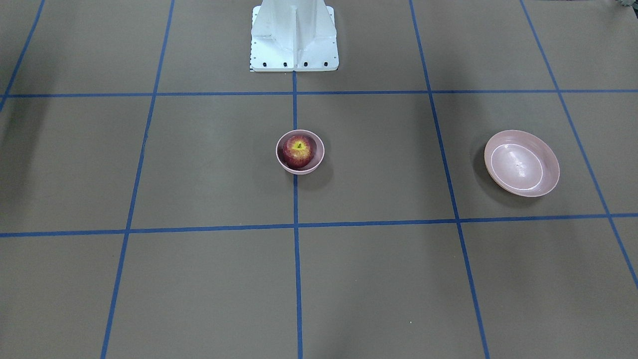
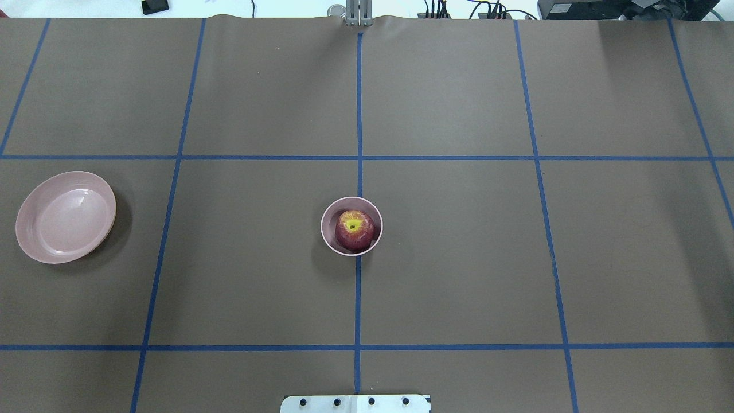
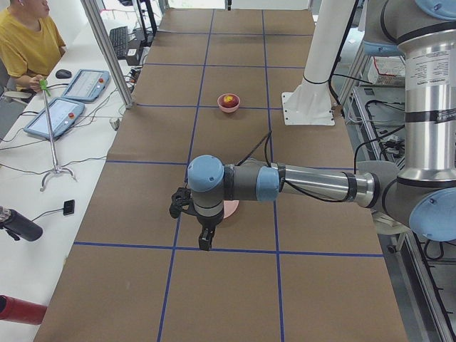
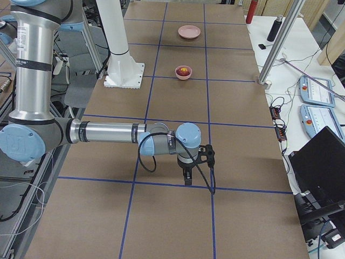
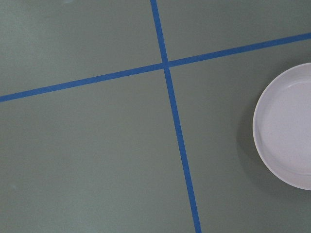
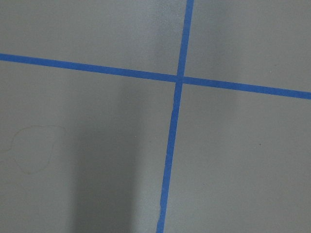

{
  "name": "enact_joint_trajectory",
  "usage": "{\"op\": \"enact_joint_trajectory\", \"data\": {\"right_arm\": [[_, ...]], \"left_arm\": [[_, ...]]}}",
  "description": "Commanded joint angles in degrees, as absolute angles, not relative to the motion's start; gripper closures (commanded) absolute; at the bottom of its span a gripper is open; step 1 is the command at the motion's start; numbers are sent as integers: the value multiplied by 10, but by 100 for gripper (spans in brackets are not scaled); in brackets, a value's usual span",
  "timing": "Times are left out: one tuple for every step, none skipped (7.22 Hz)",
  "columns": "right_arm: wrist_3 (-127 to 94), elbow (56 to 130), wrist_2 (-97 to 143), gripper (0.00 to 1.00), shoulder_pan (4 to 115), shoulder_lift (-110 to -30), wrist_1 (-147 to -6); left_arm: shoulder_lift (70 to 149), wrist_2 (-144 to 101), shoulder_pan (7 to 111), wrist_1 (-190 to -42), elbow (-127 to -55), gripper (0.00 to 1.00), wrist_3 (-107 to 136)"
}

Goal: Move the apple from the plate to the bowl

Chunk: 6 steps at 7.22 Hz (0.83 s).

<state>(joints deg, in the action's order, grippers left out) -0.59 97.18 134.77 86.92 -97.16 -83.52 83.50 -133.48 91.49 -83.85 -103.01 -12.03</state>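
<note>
The dark red apple [image 1: 298, 151] sits inside the small deep pink bowl [image 1: 319, 160] at the table's middle; apple [image 2: 355, 229] and bowl [image 2: 328, 221] also show in the overhead view. The wide pink plate [image 1: 521, 162] lies empty on the robot's left side, also in the overhead view [image 2: 66, 217] and at the right edge of the left wrist view [image 5: 286, 131]. My left gripper [image 3: 205, 239] hangs above the table near the plate [image 3: 232, 209], which the arm partly hides. My right gripper [image 4: 187, 178] hangs over bare table far from the bowl [image 4: 183, 76]. I cannot tell if either is open or shut.
The white robot base [image 1: 294, 37] stands behind the bowl. Blue tape lines [image 2: 358, 287] divide the brown table into squares. An operator [image 3: 28, 43] sits at a side desk with control pads. Bottles [image 4: 277, 28] stand on the white desk beside the table.
</note>
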Motion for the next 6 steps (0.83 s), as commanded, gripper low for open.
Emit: {"op": "enact_joint_trajectory", "data": {"right_arm": [[-14, 972, 1349, 0, 869, -971, -835], [-18, 971, 1349, 0, 869, -971, -835], [-18, 971, 1349, 0, 869, -971, -835], [-18, 971, 1349, 0, 869, -971, -835], [-18, 971, 1349, 0, 869, -971, -835], [-18, 971, 1349, 0, 869, -971, -835]], "left_arm": [[835, -1335, 914, -838, -1029, 2, -120], [835, -1335, 915, -839, -1030, 2, -120], [835, -1336, 915, -838, -1031, 2, -120], [835, -1335, 915, -838, -1031, 2, -120], [835, -1336, 915, -838, -1030, 2, -120], [835, -1335, 915, -838, -1031, 2, -120]]}}
